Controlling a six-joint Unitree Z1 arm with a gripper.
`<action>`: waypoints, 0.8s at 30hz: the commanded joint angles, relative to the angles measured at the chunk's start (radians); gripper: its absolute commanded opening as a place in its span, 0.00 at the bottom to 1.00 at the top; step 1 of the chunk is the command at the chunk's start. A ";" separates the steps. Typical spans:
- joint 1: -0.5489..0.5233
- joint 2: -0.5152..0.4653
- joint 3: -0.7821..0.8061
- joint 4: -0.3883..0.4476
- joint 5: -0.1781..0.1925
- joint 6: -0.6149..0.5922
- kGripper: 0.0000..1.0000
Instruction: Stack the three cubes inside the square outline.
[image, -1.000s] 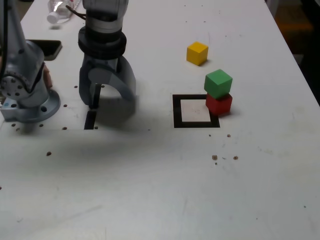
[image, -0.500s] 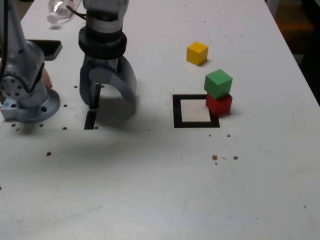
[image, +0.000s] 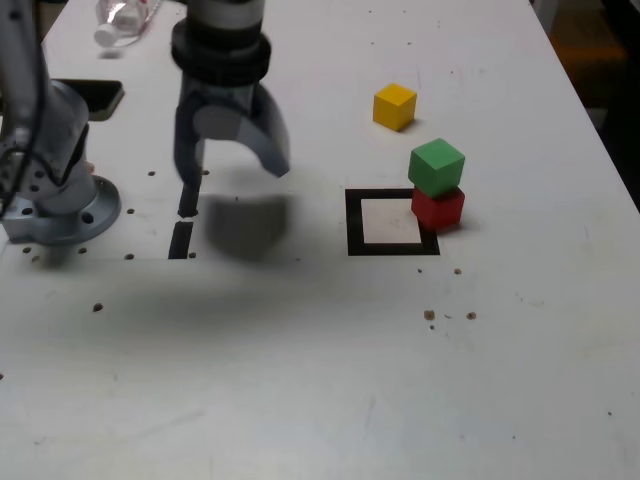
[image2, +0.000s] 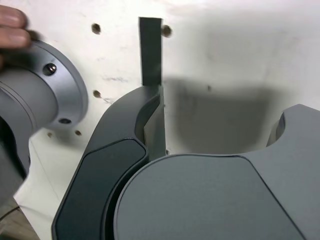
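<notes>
In the exterior view a green cube (image: 437, 166) sits on a red cube (image: 438, 209); the pair stands just outside the square outline (image: 390, 222), against its edge at the exterior view's right. A yellow cube (image: 394, 106) lies alone farther back. My gripper (image: 232, 168) hangs open and empty above the table, well toward the exterior view's left of the outline. The wrist view shows my dark fingers (image2: 115, 165), bare table, a tape strip, the arm's grey base and a person's fingertips; no cube appears there.
The arm's grey base (image: 55, 190) stands at the exterior view's left, with fingertips of a person's hand (image2: 14, 27) beside it. Two short black tape strips (image: 183, 222) lie under the gripper. A plastic bottle (image: 120, 20) and a dark object (image: 95, 95) sit at the back left.
The gripper has risen and shifted slightly toward the exterior view's right, staying open. The cubes have not moved.
</notes>
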 joint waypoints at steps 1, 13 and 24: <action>0.001 0.004 -0.038 0.024 -0.004 -0.002 0.85; -0.003 0.061 -0.380 0.264 -0.030 0.054 0.85; -0.023 0.151 -0.640 0.418 -0.049 0.113 0.85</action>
